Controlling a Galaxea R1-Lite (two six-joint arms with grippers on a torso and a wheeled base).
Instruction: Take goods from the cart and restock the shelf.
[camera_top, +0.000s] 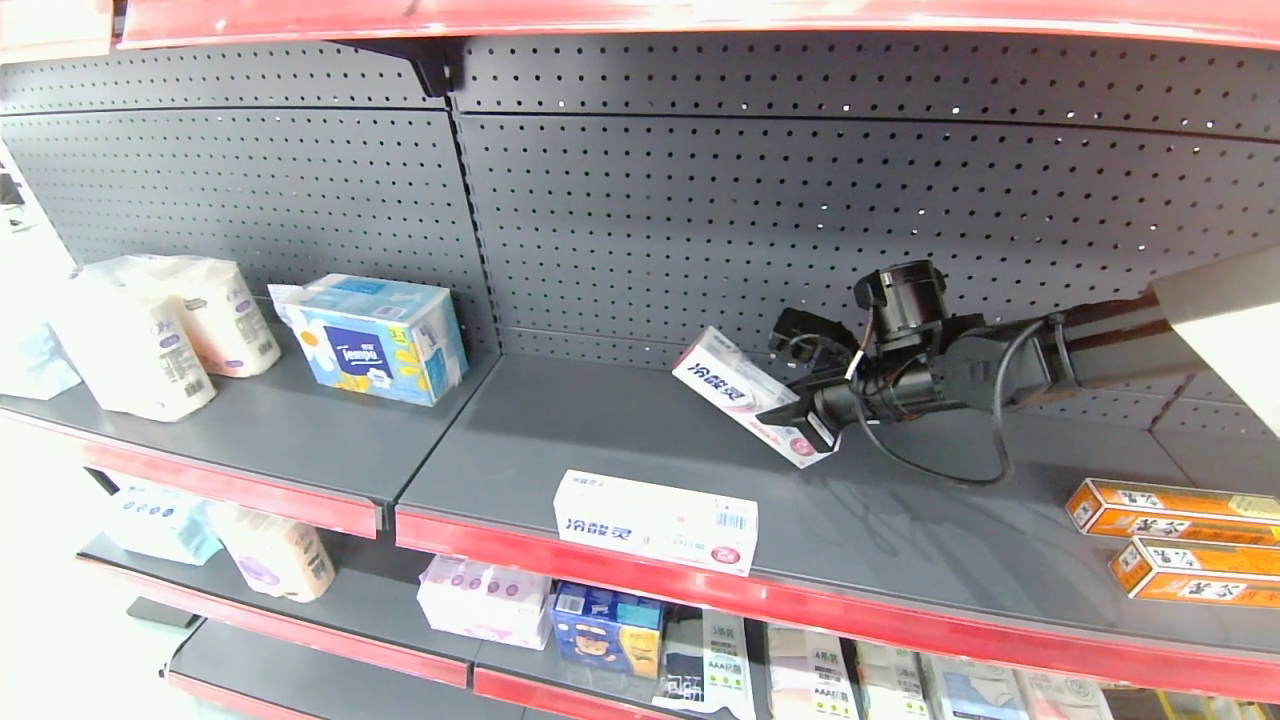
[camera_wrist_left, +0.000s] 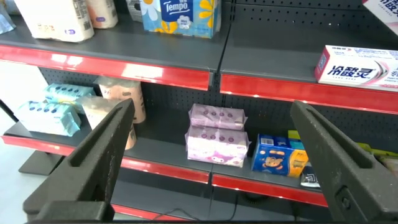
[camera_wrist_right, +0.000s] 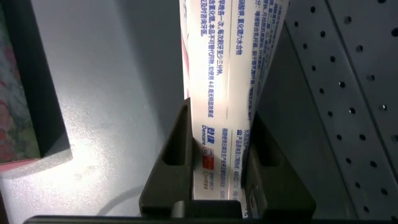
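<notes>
My right gripper (camera_top: 812, 425) is over the middle shelf (camera_top: 620, 430), shut on one end of a white toothpaste box (camera_top: 745, 392) that slants up toward the pegboard. In the right wrist view the toothpaste box (camera_wrist_right: 227, 93) is pinched between the two black fingers (camera_wrist_right: 177, 155). A second white toothpaste box (camera_top: 655, 520) lies flat at the shelf's front edge, and shows again in the left wrist view as a toothpaste box (camera_wrist_left: 357, 65). My left gripper (camera_wrist_left: 208, 162) hangs open in front of the lower shelves, nothing between its fingers.
Tissue packs (camera_top: 375, 335) and paper rolls (camera_top: 160, 325) stand on the left shelf section. Orange boxes (camera_top: 1175, 540) lie at the right front. Lower shelves hold purple tissue packs (camera_wrist_left: 216, 134) and a blue box (camera_wrist_left: 277, 155). Free shelf room lies between the toothpaste boxes.
</notes>
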